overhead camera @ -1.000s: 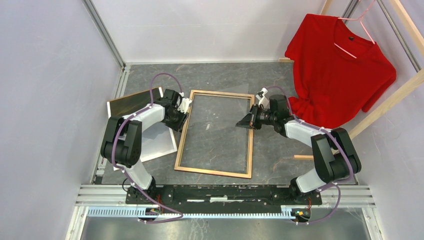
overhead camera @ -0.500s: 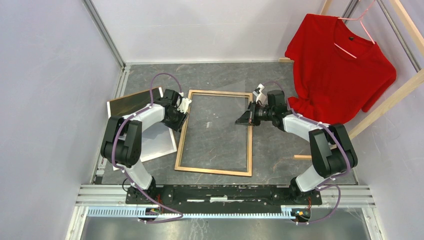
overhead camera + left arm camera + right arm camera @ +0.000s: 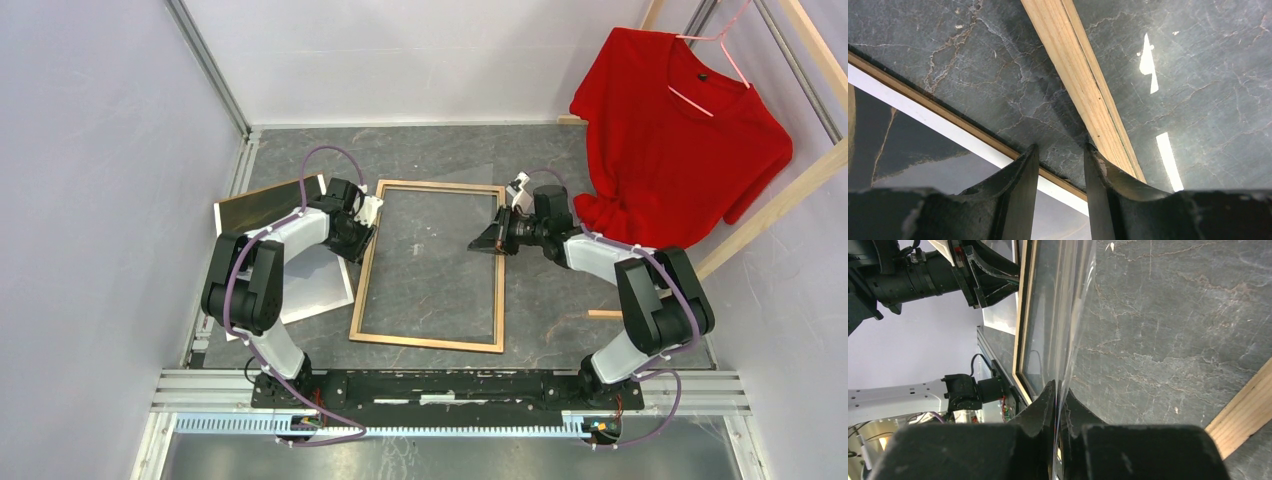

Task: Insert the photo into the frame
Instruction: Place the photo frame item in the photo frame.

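The frame (image 3: 430, 265) lies flat mid-table with its light wood back up. My left gripper (image 3: 368, 215) hangs open at the frame's upper-left rail (image 3: 1083, 85), over bare table, with nothing between its fingers (image 3: 1020, 185). The photo (image 3: 300, 280), dark golden at the top and pale below, lies left of the frame under the left arm. Its white border (image 3: 948, 127) rests on a brown board. My right gripper (image 3: 482, 243) is shut on the right edge of a clear sheet (image 3: 1068, 315), which slants over the frame's opening.
A red shirt (image 3: 680, 140) hangs on a wooden rack (image 3: 770, 210) at the back right. A short wooden strip (image 3: 605, 314) lies on the table right of the frame. Enclosure walls close in the left and back sides.
My right gripper has shifted a little left and toward the back with the clear sheet's edge. Left arm, frame and photo have not moved.
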{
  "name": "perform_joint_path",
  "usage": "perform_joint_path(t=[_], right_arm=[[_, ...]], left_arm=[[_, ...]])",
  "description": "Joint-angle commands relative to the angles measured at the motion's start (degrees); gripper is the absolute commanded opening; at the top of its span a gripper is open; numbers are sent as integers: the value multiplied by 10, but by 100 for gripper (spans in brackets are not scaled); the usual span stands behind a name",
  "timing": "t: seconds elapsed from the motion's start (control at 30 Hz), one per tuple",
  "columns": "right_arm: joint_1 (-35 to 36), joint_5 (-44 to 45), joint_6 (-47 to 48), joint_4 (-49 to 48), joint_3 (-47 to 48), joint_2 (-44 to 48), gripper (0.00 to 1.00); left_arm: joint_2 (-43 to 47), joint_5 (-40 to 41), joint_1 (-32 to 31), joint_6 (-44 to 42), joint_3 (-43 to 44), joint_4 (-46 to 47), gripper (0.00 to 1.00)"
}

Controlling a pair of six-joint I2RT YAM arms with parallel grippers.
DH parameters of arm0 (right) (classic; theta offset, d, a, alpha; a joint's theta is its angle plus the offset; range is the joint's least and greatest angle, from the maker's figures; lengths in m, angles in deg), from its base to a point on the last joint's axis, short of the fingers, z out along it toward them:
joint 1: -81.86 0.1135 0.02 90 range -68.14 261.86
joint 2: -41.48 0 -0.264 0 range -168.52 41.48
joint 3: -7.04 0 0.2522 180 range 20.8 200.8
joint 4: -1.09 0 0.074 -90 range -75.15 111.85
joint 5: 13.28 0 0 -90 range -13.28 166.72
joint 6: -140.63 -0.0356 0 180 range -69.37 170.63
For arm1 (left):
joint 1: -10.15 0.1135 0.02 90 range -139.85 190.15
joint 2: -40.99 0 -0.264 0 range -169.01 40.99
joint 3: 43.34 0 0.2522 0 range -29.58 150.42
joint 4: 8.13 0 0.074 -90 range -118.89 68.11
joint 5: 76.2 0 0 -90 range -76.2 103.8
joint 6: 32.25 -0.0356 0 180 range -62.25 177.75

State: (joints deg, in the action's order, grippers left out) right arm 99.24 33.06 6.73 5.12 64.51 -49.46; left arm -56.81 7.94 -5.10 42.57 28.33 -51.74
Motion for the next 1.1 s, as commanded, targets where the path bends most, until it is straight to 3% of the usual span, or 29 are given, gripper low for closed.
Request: perform_joint_path(t=[0.0,0.13,0.2,0.3,0.5,0.6,1.07], right_arm=[[9,-24,-70,-95,-24,-5,11],[9,-22,-78,-97,-16,-7,21],[9,4,-36,-33,6,-5,42],[9,53,29,56,40,4,62],[17,131,129,210,105,-5,91],[22,187,172,270,129,-2,98],[37,247,217,314,136,-15,98]], left_arm=[[-7,-22,-8,-16,2,12,46],[-8,-23,-10,-16,1,12,46],[-7,-22,-10,-16,1,11,46],[-3,-21,-10,-18,-1,11,46],[0,-18,-10,-20,-5,11,46],[2,-16,-10,-21,-8,11,46],[1,-15,-10,-23,-9,11,46]])
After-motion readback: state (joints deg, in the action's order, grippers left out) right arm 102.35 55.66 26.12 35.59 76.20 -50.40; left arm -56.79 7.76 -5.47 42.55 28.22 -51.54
